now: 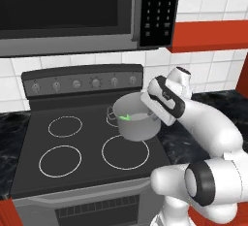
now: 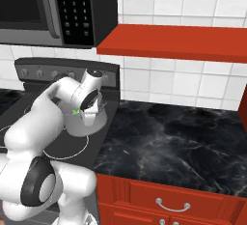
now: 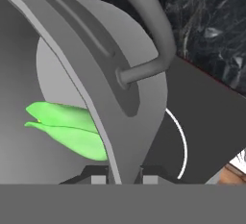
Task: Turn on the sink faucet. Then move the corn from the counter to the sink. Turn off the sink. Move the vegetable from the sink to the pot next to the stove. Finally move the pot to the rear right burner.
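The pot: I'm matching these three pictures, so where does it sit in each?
Left base view: pot at centre, over the stove's rear right burner area.
Right base view: left of centre, mostly behind the white arm.
Hand view: its wall runs through the middle.
Shared landmark: the green corn husk inside.

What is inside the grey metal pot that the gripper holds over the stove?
Inside the grey metal pot lies a bright green leafy piece, probably the corn's husk. The pot's wall covers the rest of it.
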You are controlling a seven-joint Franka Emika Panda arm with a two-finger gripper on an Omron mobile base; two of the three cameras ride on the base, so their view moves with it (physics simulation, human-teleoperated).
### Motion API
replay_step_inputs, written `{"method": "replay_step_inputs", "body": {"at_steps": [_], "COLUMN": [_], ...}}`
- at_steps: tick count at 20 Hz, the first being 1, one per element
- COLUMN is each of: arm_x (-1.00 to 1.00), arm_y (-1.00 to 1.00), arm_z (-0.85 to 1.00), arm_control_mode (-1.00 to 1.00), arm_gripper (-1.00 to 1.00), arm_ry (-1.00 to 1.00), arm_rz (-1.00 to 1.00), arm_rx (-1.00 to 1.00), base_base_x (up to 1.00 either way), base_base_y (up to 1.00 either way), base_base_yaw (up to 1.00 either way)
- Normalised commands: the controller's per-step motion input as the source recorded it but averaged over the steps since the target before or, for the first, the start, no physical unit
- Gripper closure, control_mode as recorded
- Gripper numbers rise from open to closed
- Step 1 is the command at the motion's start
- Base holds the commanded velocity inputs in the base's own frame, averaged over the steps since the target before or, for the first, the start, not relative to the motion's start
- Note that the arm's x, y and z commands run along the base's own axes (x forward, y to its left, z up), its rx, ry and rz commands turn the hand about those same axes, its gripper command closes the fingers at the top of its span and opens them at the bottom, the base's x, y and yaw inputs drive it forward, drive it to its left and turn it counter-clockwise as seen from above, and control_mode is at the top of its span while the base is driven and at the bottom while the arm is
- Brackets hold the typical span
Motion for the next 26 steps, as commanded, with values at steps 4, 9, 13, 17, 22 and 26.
{"method": "replay_step_inputs", "body": {"at_steps": [4, 9, 13, 17, 22, 26], "arm_x": [0.25, 0.31, 0.29, 0.30, 0.30, 0.30], "arm_y": [0.25, 0.29, 0.26, 0.21, 0.03, 0.01], "arm_z": [0.00, 0.00, -0.01, -0.07, -0.13, -0.10], "arm_control_mode": [-1.00, -1.00, -1.00, -1.00, -1.00, -1.00], "arm_gripper": [1.00, 1.00, 1.00, 1.00, 1.00, 1.00], "arm_ry": [0.04, 0.01, 0.00, 0.00, 0.00, 0.00], "arm_rz": [0.00, 0.00, 0.00, -0.03, -0.05, -0.05], "arm_rx": [0.09, 0.04, 0.02, 0.00, 0.01, 0.00], "base_base_x": [0.00, 0.00, 0.00, 0.00, 0.00, 0.00], "base_base_y": [0.00, 0.00, 0.00, 0.00, 0.00, 0.00], "base_base_yaw": [0.00, 0.00, 0.00, 0.00, 0.00, 0.00]}}
